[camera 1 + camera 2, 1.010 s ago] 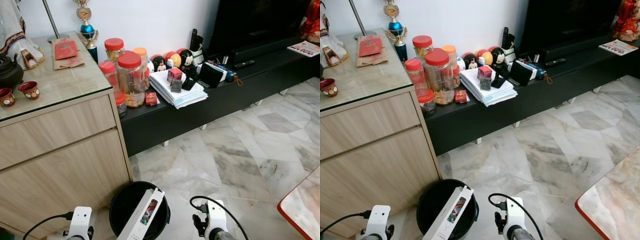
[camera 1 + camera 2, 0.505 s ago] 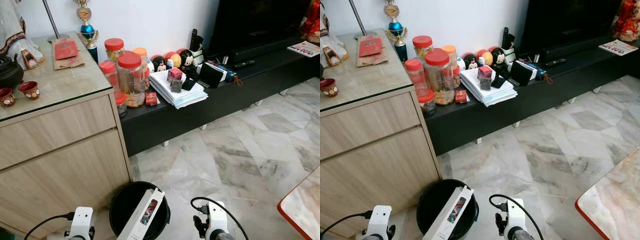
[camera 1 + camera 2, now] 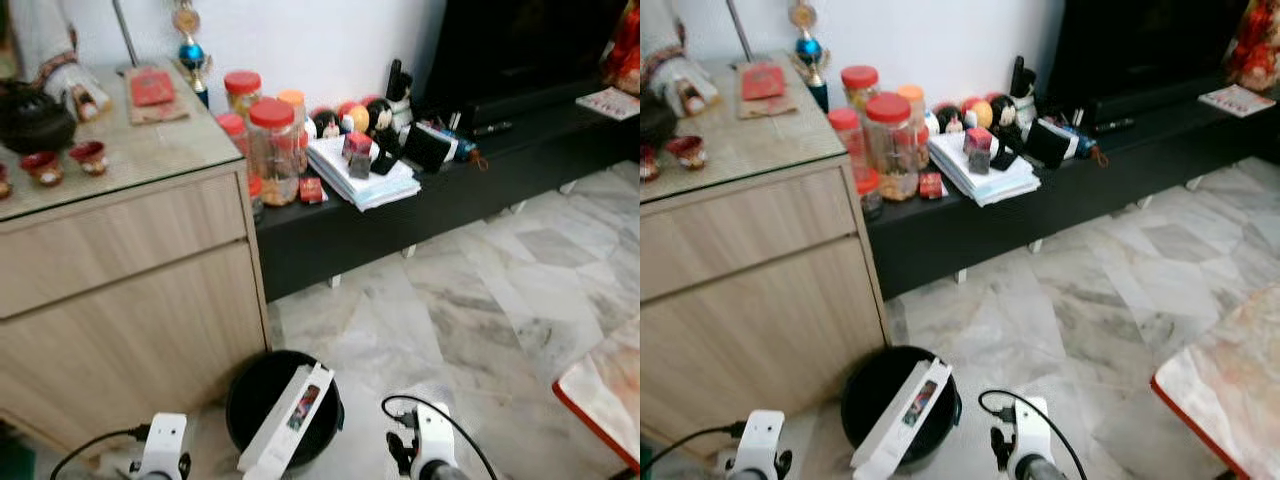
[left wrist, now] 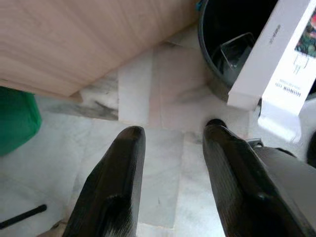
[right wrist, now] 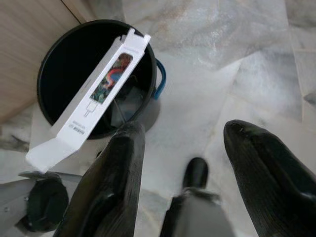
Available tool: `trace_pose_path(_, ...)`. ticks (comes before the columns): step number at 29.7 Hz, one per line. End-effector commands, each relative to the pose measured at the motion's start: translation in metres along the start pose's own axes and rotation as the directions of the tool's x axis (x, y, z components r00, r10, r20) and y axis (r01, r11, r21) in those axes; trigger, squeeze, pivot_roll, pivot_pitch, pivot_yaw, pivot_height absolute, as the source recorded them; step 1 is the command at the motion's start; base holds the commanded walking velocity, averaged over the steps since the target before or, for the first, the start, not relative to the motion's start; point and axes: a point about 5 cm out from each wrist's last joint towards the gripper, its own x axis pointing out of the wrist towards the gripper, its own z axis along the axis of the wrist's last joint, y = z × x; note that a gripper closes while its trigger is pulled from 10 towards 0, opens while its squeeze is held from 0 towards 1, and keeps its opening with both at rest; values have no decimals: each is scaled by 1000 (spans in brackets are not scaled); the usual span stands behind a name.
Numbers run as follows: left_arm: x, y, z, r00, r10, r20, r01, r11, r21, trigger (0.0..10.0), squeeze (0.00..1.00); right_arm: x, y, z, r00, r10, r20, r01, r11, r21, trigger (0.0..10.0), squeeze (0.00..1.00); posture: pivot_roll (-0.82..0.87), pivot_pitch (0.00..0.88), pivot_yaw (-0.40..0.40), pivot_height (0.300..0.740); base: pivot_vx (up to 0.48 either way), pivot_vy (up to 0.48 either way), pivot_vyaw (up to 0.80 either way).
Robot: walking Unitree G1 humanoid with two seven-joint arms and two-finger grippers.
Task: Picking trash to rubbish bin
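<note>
From the head views: one black bin (image 3: 284, 408) stands on the marble floor at the foot of the wooden cabinet (image 3: 130, 290), roughly at 6 o'clock in the picture. One long white box (image 3: 286, 420) leans across its rim, half in, half out — too long to drop fully inside, by my judgement. Both arms hang low either side of the bin, both on the move. Four red-lidded jars (image 3: 272, 150) crowd the black low shelf (image 3: 440, 190) at 12 o'clock.

Left wrist view: the left gripper (image 4: 173, 177) is parted, holding nothing, over bare floor; the bin and box lie towards 1 o'clock.

Right wrist view: the right gripper (image 5: 190, 173) is spread wide and empty — the box lies diagonally over the bin mouth at 11 o'clock, one clear wrapper beneath it.
</note>
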Motion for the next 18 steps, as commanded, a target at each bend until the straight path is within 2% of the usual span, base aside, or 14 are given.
trace_pose_path(1, 0, -3, 0, 1000, -11, 0, 11, 1000, 4, 10000, 0, -1, -4, -2, 1000, -13, -4, 13, 1000, 13, 10000, 0, -10, 0, -9, 740, -277, 0, 0)
trace_pose_path(18, 0, -4, 2, 1000, -15, 4, 15, 1000, 9, 10000, 0, -2, -4, -4, 1000, -15, -8, 15, 1000, 12, 10000, 0, -8, 0, -6, 740, -282, 0, 0)
